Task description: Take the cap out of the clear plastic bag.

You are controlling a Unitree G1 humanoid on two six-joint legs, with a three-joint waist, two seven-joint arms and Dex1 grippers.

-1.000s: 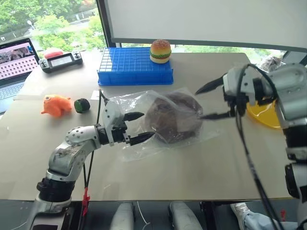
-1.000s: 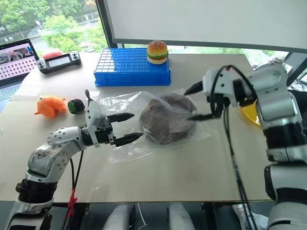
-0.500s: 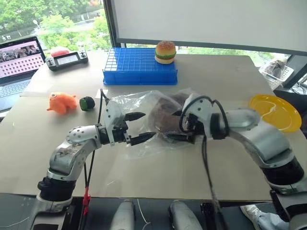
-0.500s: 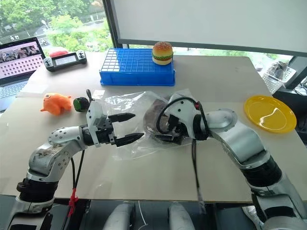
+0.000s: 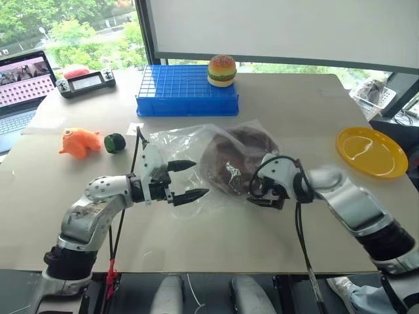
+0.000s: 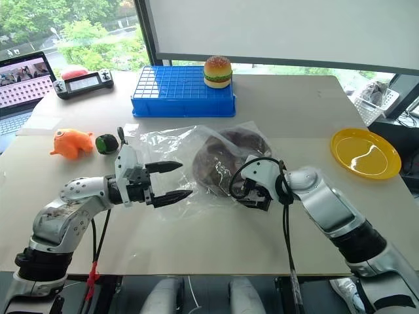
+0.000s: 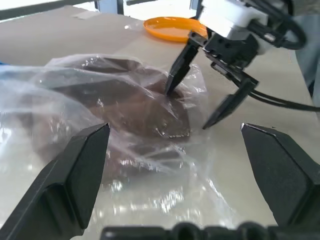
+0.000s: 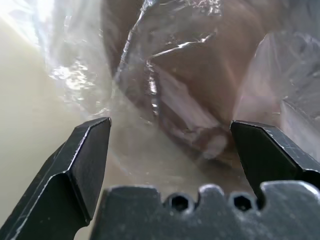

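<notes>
The right claw has dropped, spread wide, against the bagged cap's near edge.

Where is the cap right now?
The cap lies inside the clear plastic bag at the table's middle, between the left gripper and the right gripper.

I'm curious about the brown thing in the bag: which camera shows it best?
The left eye view: the whole dark brown fabric cap lies inside the clear plastic bag. The right eye view matches. The left wrist view shows it crumpled and low; the right wrist view, a close part.
</notes>
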